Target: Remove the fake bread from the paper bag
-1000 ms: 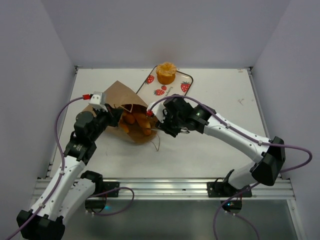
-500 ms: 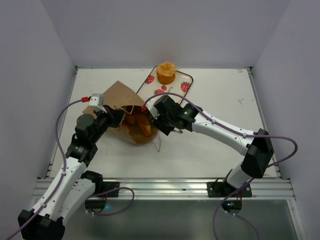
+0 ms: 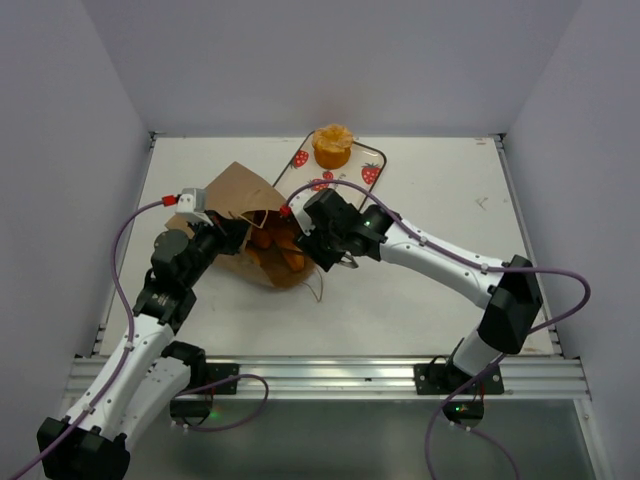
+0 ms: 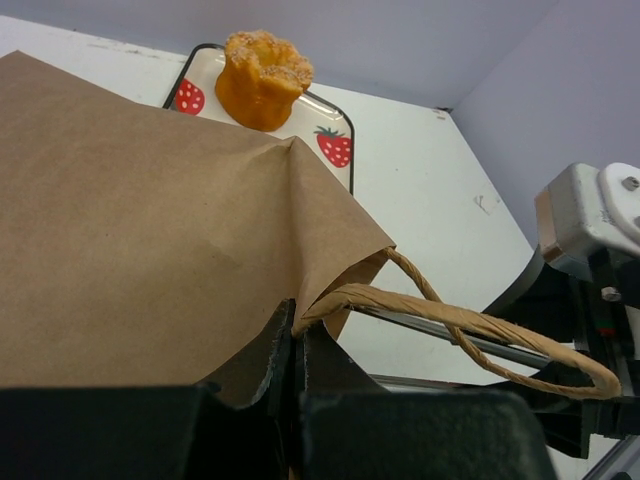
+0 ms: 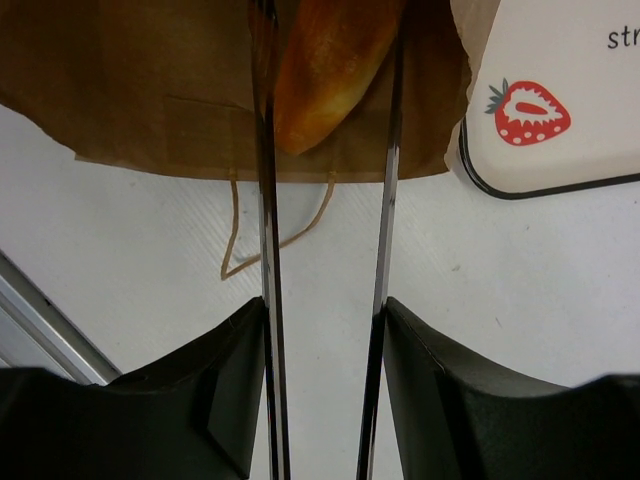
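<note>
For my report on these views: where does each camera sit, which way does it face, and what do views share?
Top external: above and behind the bases, facing down on the table; both arms show, meeting at the paper bag.
Left wrist: on the left arm, facing over the bag toward the bun on the tray; left claw pinches the bag's edge.
Right wrist: on the right arm, facing the bag's mouth; right claw open around a bread piece.
Shared: all see bag and tray.
</note>
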`<action>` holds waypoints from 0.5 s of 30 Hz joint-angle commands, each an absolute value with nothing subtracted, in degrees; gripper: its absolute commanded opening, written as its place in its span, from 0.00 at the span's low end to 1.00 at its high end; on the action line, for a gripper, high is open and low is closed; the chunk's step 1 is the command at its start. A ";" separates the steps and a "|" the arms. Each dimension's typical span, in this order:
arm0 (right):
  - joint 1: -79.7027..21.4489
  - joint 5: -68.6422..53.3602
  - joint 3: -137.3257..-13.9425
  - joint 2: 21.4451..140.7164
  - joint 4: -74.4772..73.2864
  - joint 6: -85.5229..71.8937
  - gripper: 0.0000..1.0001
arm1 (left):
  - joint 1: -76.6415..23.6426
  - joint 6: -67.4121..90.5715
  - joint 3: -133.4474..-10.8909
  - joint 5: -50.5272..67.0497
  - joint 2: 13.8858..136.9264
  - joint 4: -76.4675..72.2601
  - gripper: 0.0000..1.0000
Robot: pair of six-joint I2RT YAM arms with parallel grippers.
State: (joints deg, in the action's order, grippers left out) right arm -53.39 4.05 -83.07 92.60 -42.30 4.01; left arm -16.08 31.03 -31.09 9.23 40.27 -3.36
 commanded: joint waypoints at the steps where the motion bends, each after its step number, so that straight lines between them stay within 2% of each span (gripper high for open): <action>1: -53.79 7.99 -85.17 94.48 -40.43 2.29 0.52 | -15.73 33.31 -31.11 10.46 39.82 -7.82 0.00; 7: -53.79 11.77 -84.73 95.80 -39.73 1.94 0.53 | -15.73 34.36 -30.76 10.46 38.85 -8.09 0.00; 15: -53.79 10.90 -85.43 97.38 -40.34 1.15 0.55 | -15.73 35.68 -29.79 10.99 38.41 -9.40 0.00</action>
